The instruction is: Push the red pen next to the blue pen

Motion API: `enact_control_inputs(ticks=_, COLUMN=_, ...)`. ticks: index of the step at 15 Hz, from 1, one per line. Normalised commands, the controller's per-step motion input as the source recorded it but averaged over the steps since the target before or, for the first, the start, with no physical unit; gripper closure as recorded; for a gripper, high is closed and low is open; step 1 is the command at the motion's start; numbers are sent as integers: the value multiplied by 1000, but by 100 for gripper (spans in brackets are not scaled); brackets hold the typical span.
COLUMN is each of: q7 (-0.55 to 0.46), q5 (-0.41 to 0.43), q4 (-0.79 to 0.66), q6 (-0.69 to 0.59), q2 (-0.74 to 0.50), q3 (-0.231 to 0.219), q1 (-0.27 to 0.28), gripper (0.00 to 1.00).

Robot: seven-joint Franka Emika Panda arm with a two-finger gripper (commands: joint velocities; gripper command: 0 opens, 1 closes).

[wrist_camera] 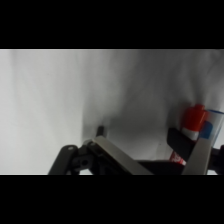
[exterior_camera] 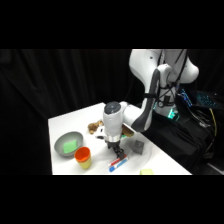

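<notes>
The pincer (exterior_camera: 115,149) is lowered to the table (exterior_camera: 65,122) at the lower centre of the side view, directly above the two pens. The red pen (exterior_camera: 120,160) and the blue pen (exterior_camera: 114,167) are seen lying just below the pincer, end to end or touching; which of the two cannot be told. In the wrist view the red pen (wrist_camera: 192,121) appears at the right edge, with the blue pen (wrist_camera: 210,129) pressed close beside it, partly hidden behind a finger. The pincer is released. The push is judged to be in its closing stage, with the pens already brought close together. The next move is judged to call for a small sideways nudge only if a gap remains, then a lift clear without the pens being dragged. A grey-green bowl (exterior_camera: 69,143) and an orange cup (exterior_camera: 83,156) are noted at lower left, and a grey block (exterior_camera: 138,145) to the right. No brand, label or writing can be read.
</notes>
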Motion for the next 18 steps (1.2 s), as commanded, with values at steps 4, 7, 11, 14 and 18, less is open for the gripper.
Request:
enact_control_inputs(ticks=4, q7=216, q5=-89, q4=6, q6=-115, q2=-25, q3=-55, q1=154, gripper=0)
enact_control_inputs(ticks=7, q7=96, q5=74, q4=-55, q6=-440, q2=-356, q3=82, q1=-25, gripper=0)
enact_control_inputs(ticks=11, q7=151, q5=39, q4=-119, q6=-575, q2=-683, q3=114, q1=6, gripper=0)
enact_control_inputs(ticks=14, q7=318, q5=-73, q4=-1, q6=-610, q2=-627, q3=83, q1=15, gripper=0)
enact_control_inputs(ticks=18, q7=75, q5=7, q4=69, q6=-435, q2=-366, q3=138, q1=-140, gripper=0)
